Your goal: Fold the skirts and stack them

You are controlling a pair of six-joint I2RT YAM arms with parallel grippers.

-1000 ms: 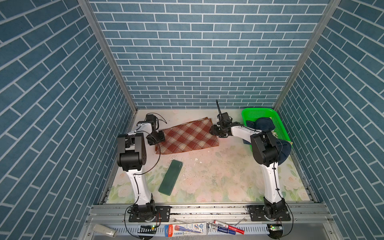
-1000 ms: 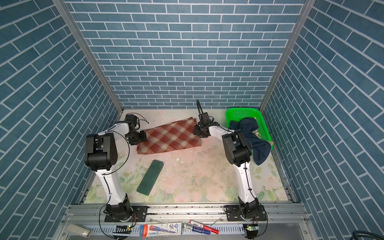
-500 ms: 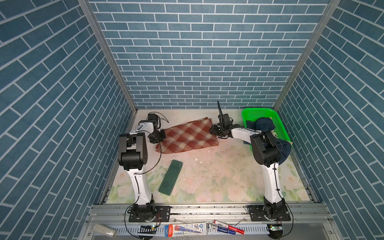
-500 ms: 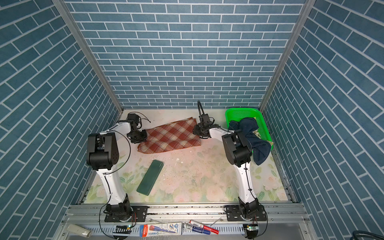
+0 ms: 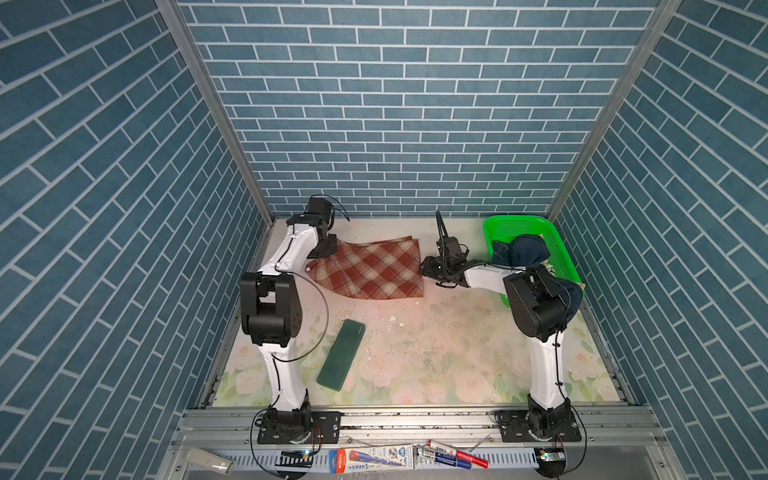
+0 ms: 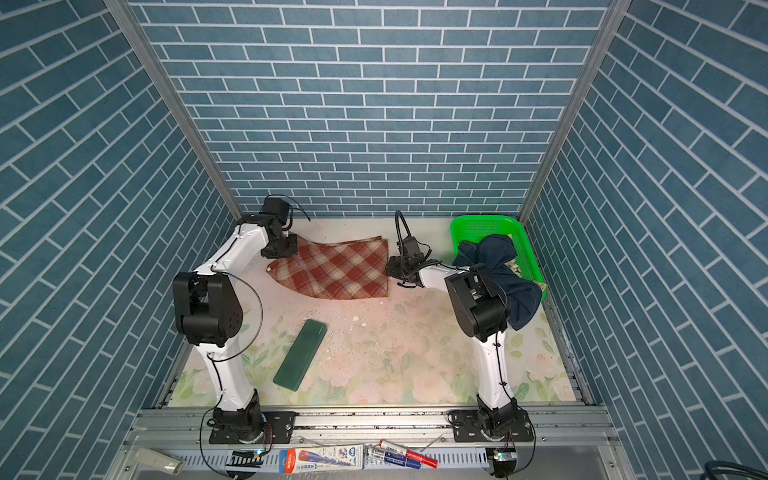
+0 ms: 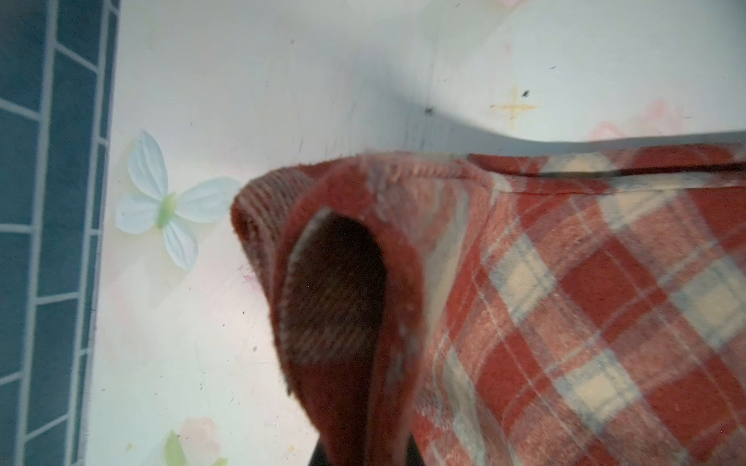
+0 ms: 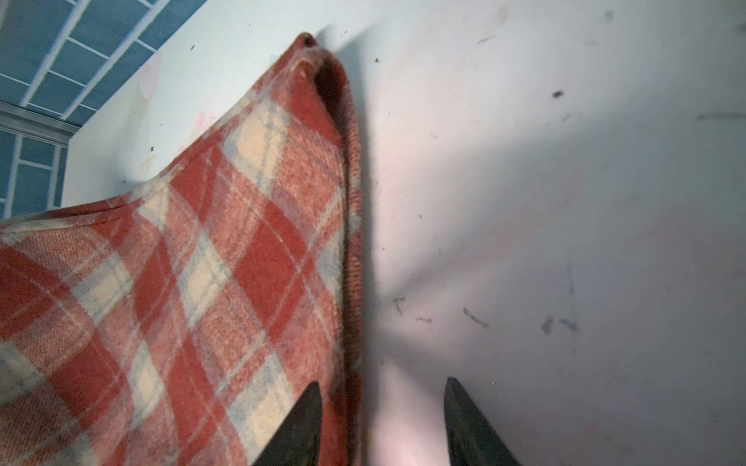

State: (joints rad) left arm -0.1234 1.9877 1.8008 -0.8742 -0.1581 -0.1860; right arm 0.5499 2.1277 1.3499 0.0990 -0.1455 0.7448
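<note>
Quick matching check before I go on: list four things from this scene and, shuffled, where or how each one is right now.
1. plaid skirt
2. denim skirt
3. green pad
4. right tool

A. draped over the basket's rim
B. open, straddling a cloth edge
C. lying alone on the table
D. one corner pinched by the left tool

Pairs: 1-D, 2-A, 3-C, 4-B

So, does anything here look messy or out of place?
Yes: the dark blue skirt spills over the green basket's near rim instead of lying inside, and pale crumbs litter the flowered table in front of the plaid skirt.
</note>
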